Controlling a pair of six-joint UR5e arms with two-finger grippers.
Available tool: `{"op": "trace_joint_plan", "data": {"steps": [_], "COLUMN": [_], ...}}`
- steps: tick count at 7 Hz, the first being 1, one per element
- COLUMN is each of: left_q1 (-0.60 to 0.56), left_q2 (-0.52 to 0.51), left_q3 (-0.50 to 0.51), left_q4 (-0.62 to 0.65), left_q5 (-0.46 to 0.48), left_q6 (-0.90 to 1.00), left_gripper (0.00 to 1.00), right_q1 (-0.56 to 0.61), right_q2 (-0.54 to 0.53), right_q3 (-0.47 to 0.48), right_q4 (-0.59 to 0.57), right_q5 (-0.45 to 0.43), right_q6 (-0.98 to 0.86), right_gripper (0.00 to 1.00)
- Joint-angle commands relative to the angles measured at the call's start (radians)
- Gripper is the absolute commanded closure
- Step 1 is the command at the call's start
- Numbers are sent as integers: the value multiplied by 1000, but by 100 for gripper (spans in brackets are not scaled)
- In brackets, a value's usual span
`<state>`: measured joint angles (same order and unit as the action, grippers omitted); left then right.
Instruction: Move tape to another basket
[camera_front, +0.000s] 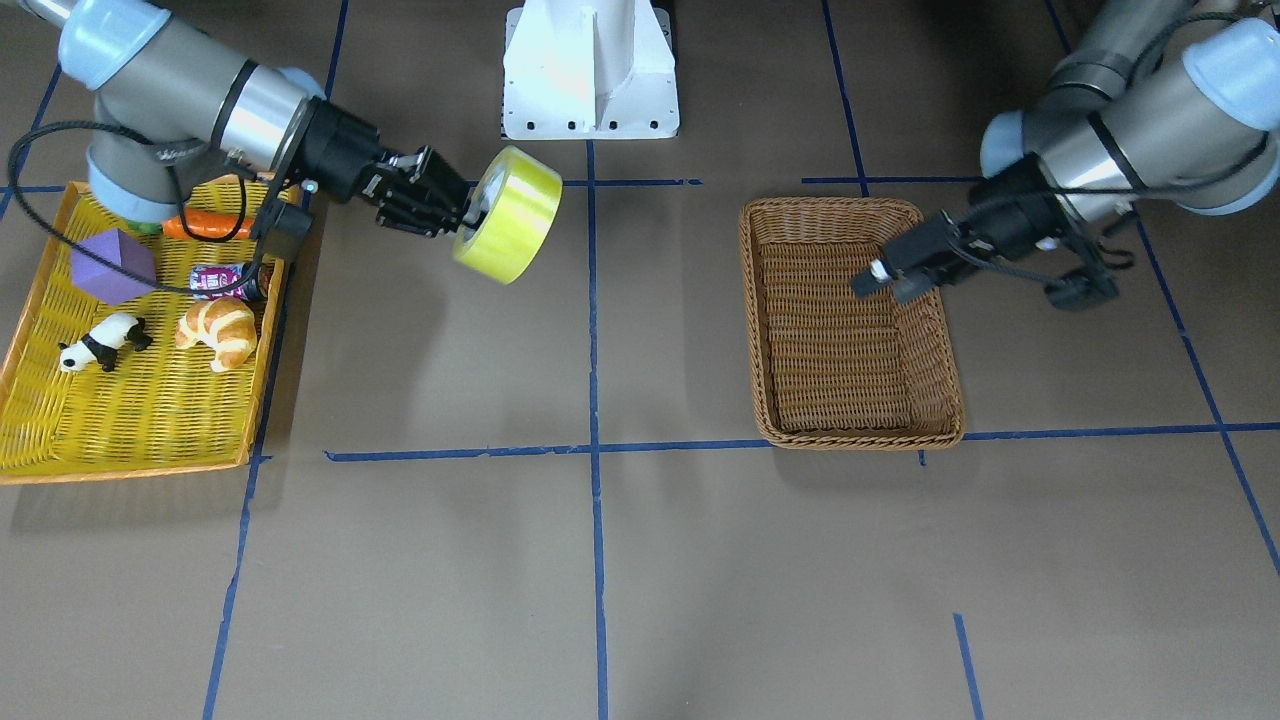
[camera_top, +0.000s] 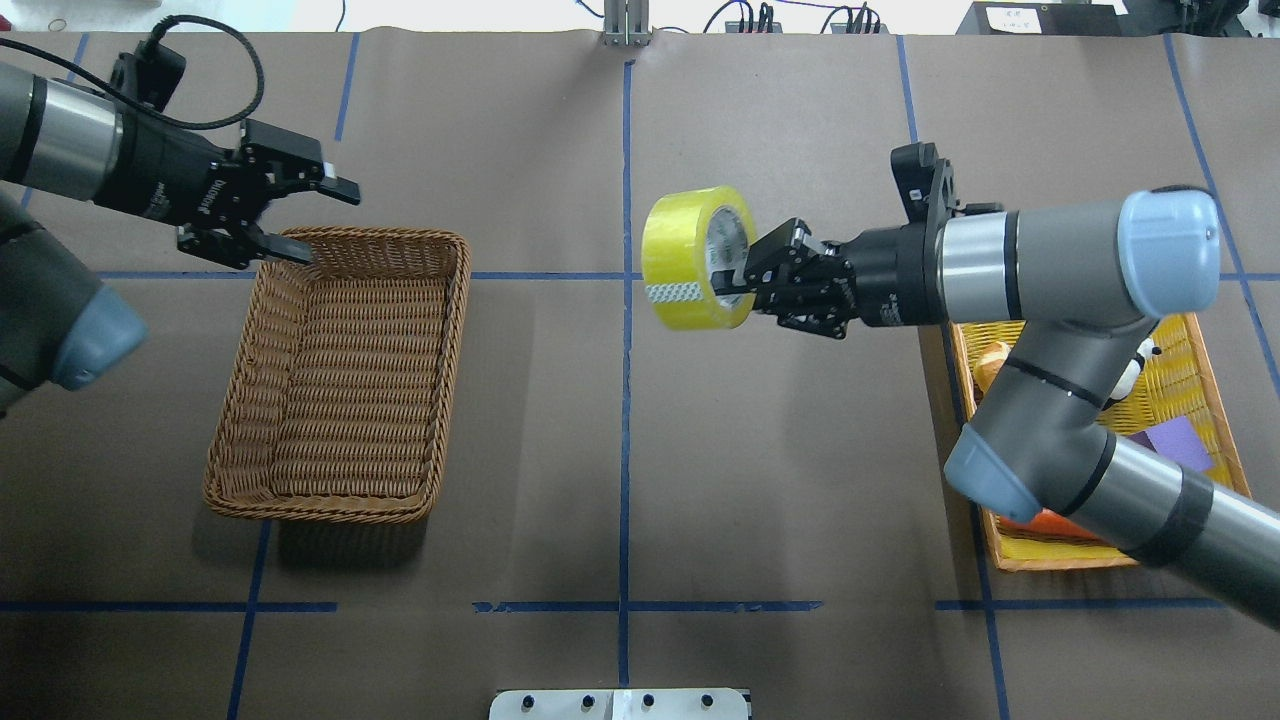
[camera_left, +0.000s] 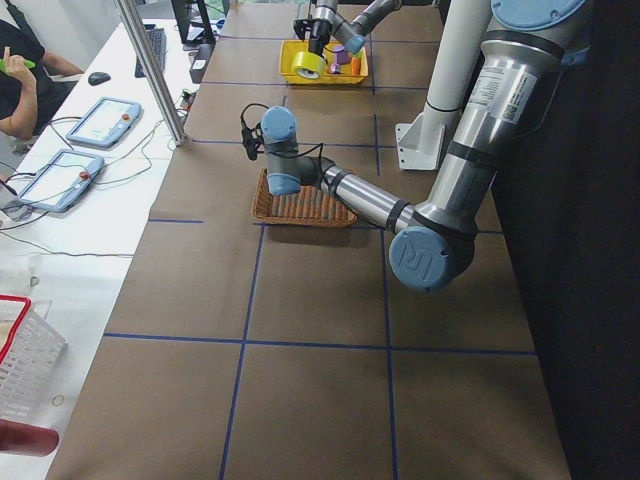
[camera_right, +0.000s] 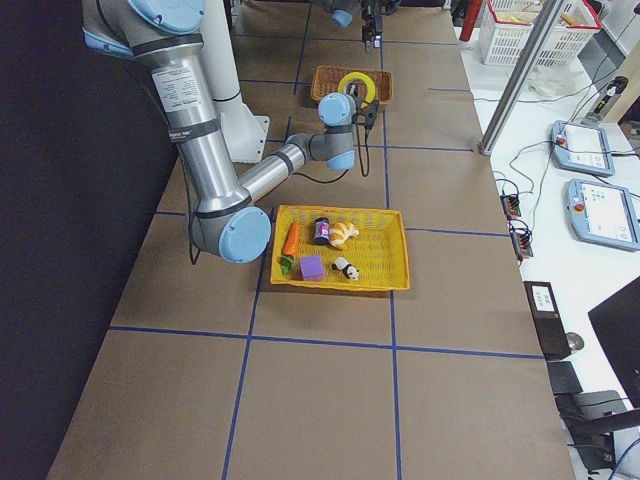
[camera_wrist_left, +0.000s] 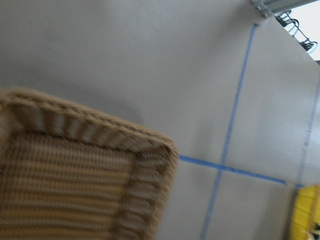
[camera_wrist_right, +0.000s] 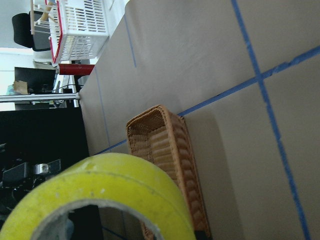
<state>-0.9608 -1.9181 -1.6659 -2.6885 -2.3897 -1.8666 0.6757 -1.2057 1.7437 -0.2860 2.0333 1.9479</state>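
**Glossy translucent yellow-green tape roll (camera_top: 680, 255) hanging above the table**

The right gripper (camera_top: 735, 285) is pinching the roll's wall, one finger inside the grey-white core, holding it on edge well apart from the deep brown woven wicker basket (camera_top: 455, 330). The left gripper (camera_top: 325, 222) is hovering near the basket's rounded corner, fingers spread wide, holding nothing.

The table (camera_top: 800, 480) is lit evenly and brightly from above, and soft, diffuse shadows are cast beside the basket (camera_top: 340, 400) and under the arms. The left wrist view is smeared by blur, so the basket's weave is softened, while in the right wrist view the tape (camera_wrist_right: 125, 180) is rendered out of focus.
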Motion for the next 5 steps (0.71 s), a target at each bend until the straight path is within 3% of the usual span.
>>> {"op": "trace_joint_plan", "data": {"steps": [1,3,5], "left_q1": [116,169,243], "left_q2": [-10,-13,-31], "left_q3": [-81,-107,-121], "left_q4": [-185,-353,-496], "left_q5": [157,237,409], "left_q6": [-277,-418,-590], "left_gripper": [0,0,0], "right_q1": [-92,-108,-136], "right_q2": [-2,-11,-22], "right_q3": [94,128,125], "right_q4": [27,156,200], "right_q5": [-74,-84,-97], "right_q6": [46,121,137], "right_gripper": [99,98,98]}}
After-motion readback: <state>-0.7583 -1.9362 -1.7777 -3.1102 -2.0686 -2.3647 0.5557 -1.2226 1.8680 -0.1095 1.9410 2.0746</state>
